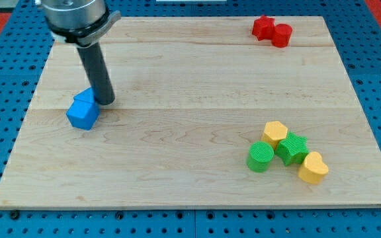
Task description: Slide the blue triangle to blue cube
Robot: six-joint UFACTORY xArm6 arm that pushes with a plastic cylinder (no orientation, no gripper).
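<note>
Blue triangle (86,98) and blue cube (82,115) are sitting pressed together at the board's (190,152) 9 o'clock side, triangle just above the cube, edges hard to separate. My tip (105,102) is touching the triangle at its 3 o'clock side; it is a plain rod, nothing to spread or pinch. Counting: 2 blue, 2 red blocks (272,30) touching at 1 o'clock, 2 green blocks (276,153) and 2 yellow blocks (295,149) clustering at 4 o'clock.
</note>
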